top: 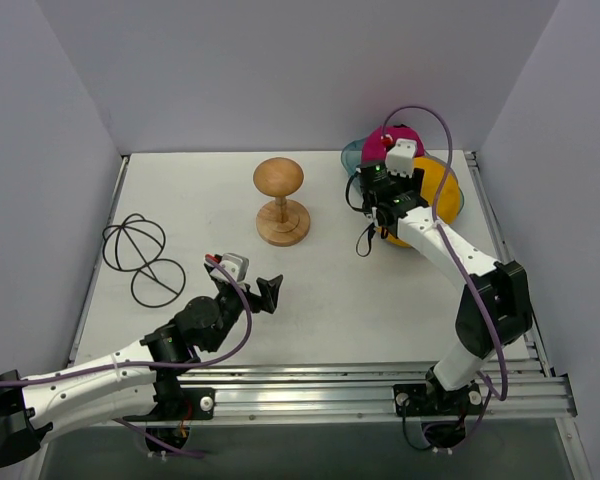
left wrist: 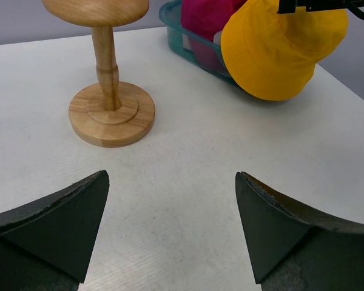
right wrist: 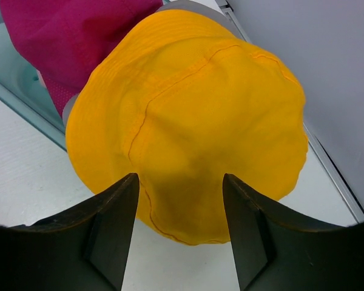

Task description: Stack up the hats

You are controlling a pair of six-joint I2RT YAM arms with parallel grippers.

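Observation:
The mustard yellow hat (right wrist: 194, 115) lies crown-up against the teal bin (left wrist: 173, 18) at the back right, also seen as the yellow hat (top: 438, 185) from above. Behind it sits the magenta cap (right wrist: 67, 36), in the bin. A grey sliver (right wrist: 70, 104) peeks out under the yellow brim; the pale pink cap is hidden. My right gripper (right wrist: 179, 182) hovers open over the yellow hat's near edge, with fabric between and beyond its fingers (right wrist: 112, 224). From above, the right gripper (top: 390, 205) covers the hat's left side. High over bare table, my left gripper (left wrist: 171, 176) stands open and empty.
A round-topped wooden stand (top: 280, 203) stands mid-table, left of the bin. A black wire-frame stand (top: 140, 255) lies at the left. White walls close in the table on three sides; a metal rail runs along the right edge (right wrist: 327, 170).

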